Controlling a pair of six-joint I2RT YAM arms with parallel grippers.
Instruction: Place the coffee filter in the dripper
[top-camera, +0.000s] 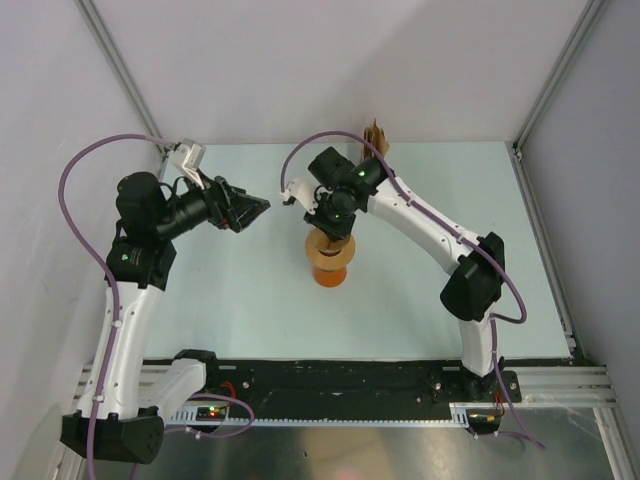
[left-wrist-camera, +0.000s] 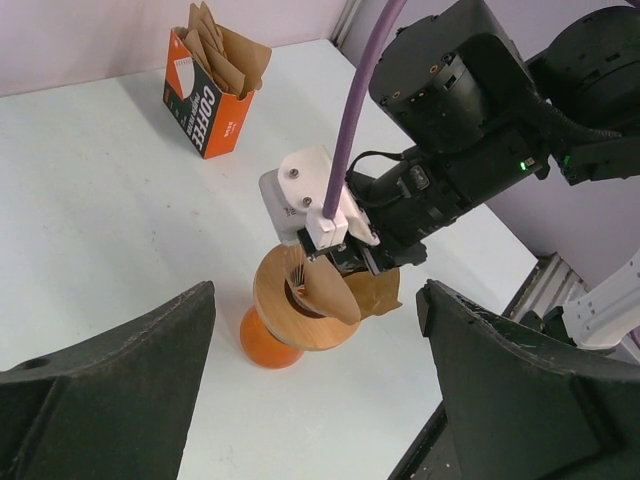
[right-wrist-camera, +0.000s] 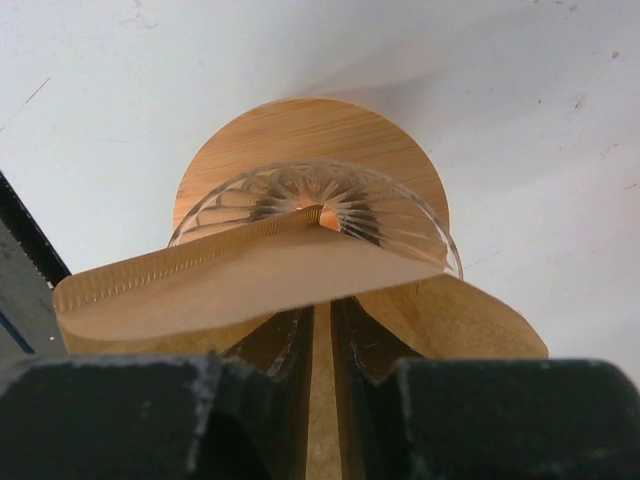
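Note:
My right gripper (right-wrist-camera: 322, 345) is shut on the light-brown coffee filter (right-wrist-camera: 250, 275), which spreads open over the clear ribbed dripper (right-wrist-camera: 330, 195). The filter's tip reaches into the dripper's centre. The dripper sits on a round wooden disc over an orange beaker (left-wrist-camera: 268, 345). In the left wrist view the filter (left-wrist-camera: 335, 292) hangs from the right gripper (left-wrist-camera: 350, 262) into the dripper (left-wrist-camera: 296, 290). From above, the right gripper (top-camera: 335, 225) is over the dripper stand (top-camera: 330, 258). My left gripper (top-camera: 255, 208) is open and empty, held to the left of the stand.
An orange box (left-wrist-camera: 205, 95) with a bunch of brown filter papers stands at the table's far side, also seen from above (top-camera: 377, 135). The right arm (top-camera: 430, 225) reaches across from the right. White walls close in the table.

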